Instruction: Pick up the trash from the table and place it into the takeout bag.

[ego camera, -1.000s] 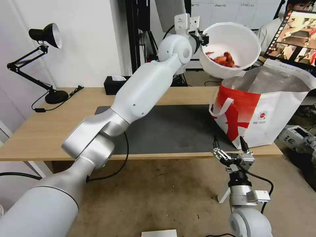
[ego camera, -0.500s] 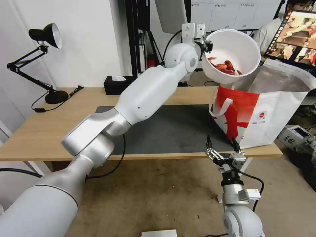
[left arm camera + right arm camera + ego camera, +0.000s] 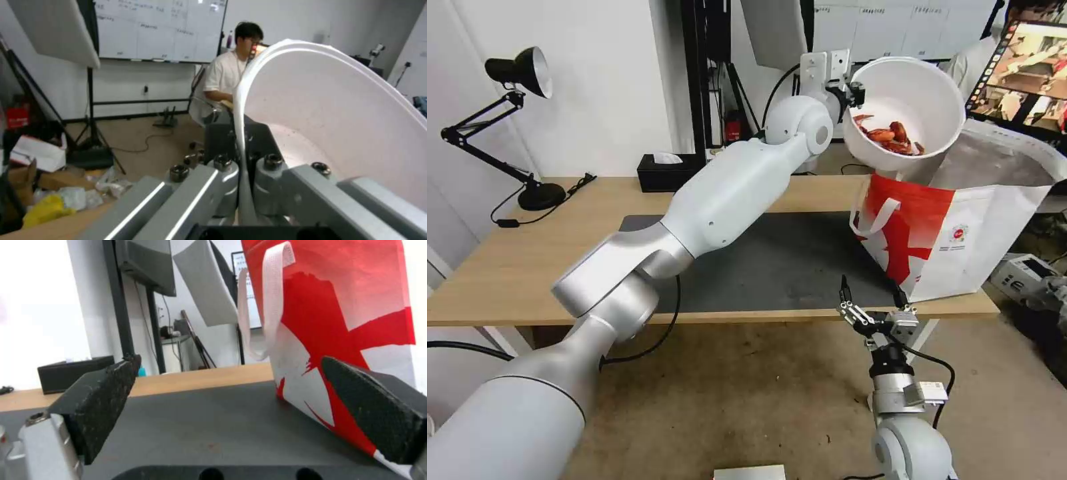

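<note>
A white bowl (image 3: 917, 93) with red crayfish shells (image 3: 894, 137) hangs in the air, tilted, over the open mouth of the takeout bag (image 3: 960, 220). My left gripper (image 3: 856, 95) is shut on the bowl's rim; the left wrist view shows the rim (image 3: 242, 146) pinched between the fingers. The bag stands at the table's right end on the dark mat (image 3: 774, 260), red panel facing me, foil lining showing. Above the table's front edge, in front of the bag, my right gripper (image 3: 872, 297) is open with nothing in it. The right wrist view shows its pads (image 3: 100, 396) higher than the mat and the bag's red panel (image 3: 338, 323) beside them.
A black tissue box (image 3: 662, 171) sits at the table's far edge, and a black desk lamp (image 3: 514, 120) stands at the far left. A monitor (image 3: 1027, 73) and a person are behind the bag. A small white box (image 3: 1024, 273) lies on the floor at right.
My left arm has carried the bowl a little to the right, further over the bag's mouth. My right gripper has drifted slightly left, still open.
</note>
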Controlling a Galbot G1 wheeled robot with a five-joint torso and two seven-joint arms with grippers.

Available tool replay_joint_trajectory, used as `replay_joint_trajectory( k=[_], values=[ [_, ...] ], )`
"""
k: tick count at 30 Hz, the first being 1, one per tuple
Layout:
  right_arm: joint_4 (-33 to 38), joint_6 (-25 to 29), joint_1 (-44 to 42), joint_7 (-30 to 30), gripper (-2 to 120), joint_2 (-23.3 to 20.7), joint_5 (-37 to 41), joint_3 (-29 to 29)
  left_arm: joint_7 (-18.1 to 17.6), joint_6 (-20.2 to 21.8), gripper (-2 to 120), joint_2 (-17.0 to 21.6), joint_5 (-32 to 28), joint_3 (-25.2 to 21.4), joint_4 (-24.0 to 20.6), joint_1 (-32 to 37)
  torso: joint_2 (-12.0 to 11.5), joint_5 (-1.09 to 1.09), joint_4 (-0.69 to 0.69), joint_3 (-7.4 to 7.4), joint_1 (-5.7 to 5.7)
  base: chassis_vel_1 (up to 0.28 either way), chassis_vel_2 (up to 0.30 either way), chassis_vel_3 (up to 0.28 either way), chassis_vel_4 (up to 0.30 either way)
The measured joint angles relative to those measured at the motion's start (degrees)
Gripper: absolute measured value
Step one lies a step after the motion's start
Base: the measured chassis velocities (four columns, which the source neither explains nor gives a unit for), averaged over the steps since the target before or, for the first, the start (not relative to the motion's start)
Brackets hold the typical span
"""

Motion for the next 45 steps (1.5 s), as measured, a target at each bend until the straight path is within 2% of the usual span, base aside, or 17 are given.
replay_joint_trajectory(
  k=[8,23,31,45],
  values=[
    [-0.1,0.0,0.0,0.0,100,0.2,0.0,-0.1,0.1,-0.9,0,0.0,-0.3,1.8,-1.0,-0.4,0.0,0.00,0.00,0.00,0.00,0.000,0.000,0.000,0.000],
    [-0.4,-0.2,0.4,0.0,100,1.2,-0.4,-0.7,1.5,-3.0,0,-0.1,-0.3,5.9,0.5,0.1,0.0,0.00,0.00,0.00,0.00,0.000,0.000,0.000,0.000],
    [-0.8,-0.2,0.4,0.0,100,1.7,-0.7,-1.0,1.1,-2.2,0,-0.1,-0.3,7.7,0.6,0.2,0.0,0.00,0.00,0.00,0.00,0.000,0.000,0.000,0.000],
    [-1.2,-0.1,0.5,-0.2,100,2.0,-1.0,-1.8,0.1,-1.4,0,-0.1,0.0,8.0,2.2,0.0,0.0,0.00,0.00,0.00,0.00,0.000,0.000,0.000,0.000]
  ],
)
